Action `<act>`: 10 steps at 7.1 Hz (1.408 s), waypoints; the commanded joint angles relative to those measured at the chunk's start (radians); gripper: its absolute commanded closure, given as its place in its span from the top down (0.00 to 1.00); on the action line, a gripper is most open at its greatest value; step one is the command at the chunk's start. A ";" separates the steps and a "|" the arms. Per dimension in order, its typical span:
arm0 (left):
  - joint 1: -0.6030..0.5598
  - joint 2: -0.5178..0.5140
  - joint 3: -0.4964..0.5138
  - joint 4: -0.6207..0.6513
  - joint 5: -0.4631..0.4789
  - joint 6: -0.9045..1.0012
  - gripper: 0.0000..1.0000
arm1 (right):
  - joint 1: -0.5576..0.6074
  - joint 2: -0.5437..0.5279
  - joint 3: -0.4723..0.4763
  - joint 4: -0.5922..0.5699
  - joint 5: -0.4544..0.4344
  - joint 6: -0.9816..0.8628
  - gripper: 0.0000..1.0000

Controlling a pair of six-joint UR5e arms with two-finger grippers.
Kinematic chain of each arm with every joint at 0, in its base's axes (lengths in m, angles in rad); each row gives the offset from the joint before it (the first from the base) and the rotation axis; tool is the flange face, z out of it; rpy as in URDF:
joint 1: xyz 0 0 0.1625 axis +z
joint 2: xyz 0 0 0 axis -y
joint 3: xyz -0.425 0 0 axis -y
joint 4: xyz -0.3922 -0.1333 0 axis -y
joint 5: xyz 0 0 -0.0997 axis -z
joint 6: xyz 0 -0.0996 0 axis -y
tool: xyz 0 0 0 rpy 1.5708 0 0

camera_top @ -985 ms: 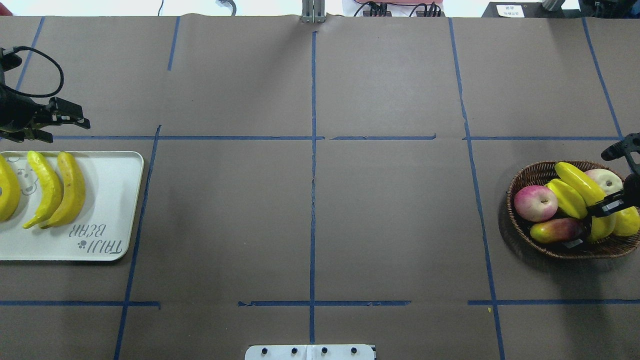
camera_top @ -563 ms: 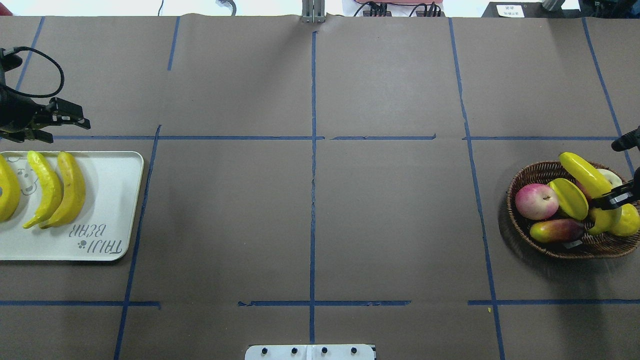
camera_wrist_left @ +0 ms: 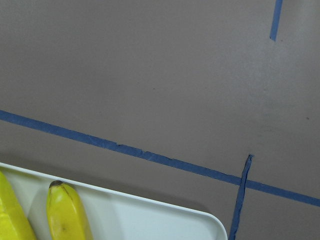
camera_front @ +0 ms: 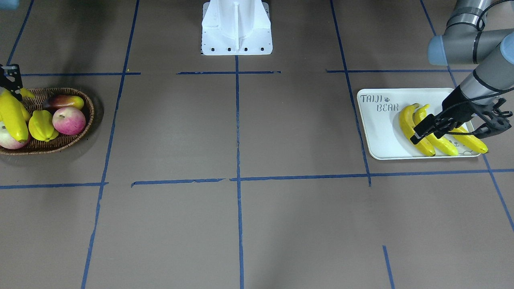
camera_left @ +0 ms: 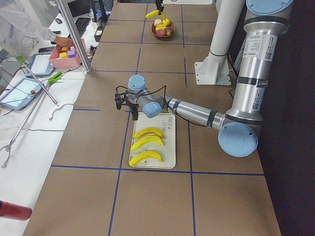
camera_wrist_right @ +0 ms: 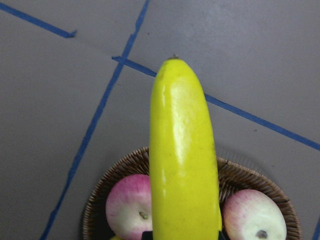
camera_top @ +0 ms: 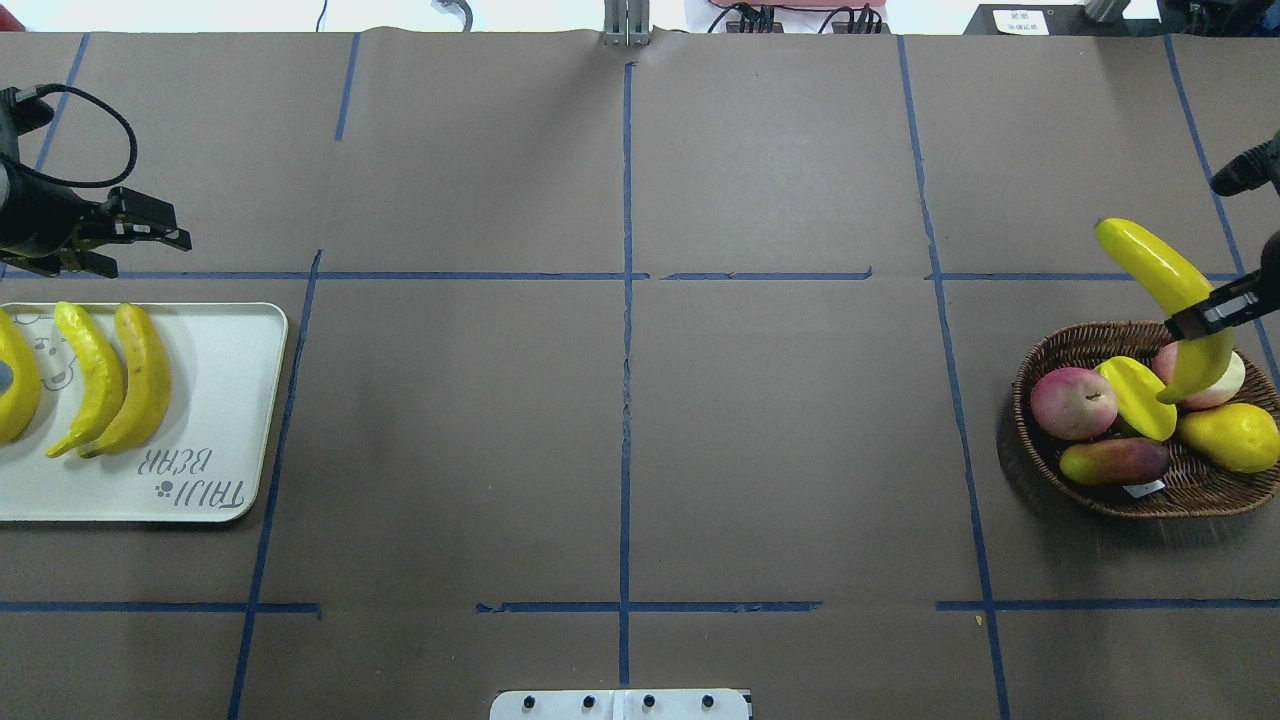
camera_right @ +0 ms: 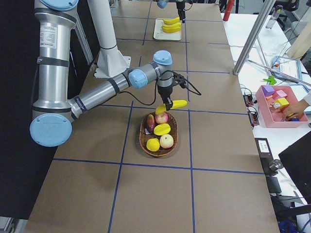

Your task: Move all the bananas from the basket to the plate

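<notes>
Banana [camera_top: 1150, 265] pinched in right jaws above basket [camera_top: 1190, 485]: lift clear of fruit [camera_top: 1073, 403], then carry level to plate [camera_top: 220, 400].

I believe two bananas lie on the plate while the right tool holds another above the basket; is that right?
Not quite: three bananas lie on the plate, as the exterior left view shows. The right tool does hold a fourth banana above the basket.
</notes>
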 commanded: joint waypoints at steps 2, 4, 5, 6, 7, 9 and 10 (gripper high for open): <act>0.017 -0.123 0.001 -0.013 0.001 -0.132 1.00 | -0.035 0.217 -0.050 -0.026 0.095 0.217 0.01; 0.055 -0.216 0.002 -0.016 0.003 -0.231 1.00 | -0.120 0.337 -0.099 0.065 0.071 0.459 0.01; 0.080 -0.259 0.004 -0.016 0.004 -0.270 1.00 | -0.163 0.339 -0.125 0.210 0.036 0.589 0.01; 0.104 -0.289 0.004 -0.018 0.006 -0.271 1.00 | -0.215 0.346 -0.176 0.362 0.012 0.702 0.01; 0.106 -0.319 0.001 -0.018 0.006 -0.278 0.99 | -0.270 0.383 -0.232 0.475 -0.064 0.776 0.01; 0.140 -0.382 0.005 -0.018 0.007 -0.344 1.00 | -0.409 0.542 -0.367 0.542 -0.254 0.909 0.01; 0.143 -0.420 0.014 -0.016 0.009 -0.351 1.00 | -0.448 0.632 -0.439 0.542 -0.320 0.957 0.01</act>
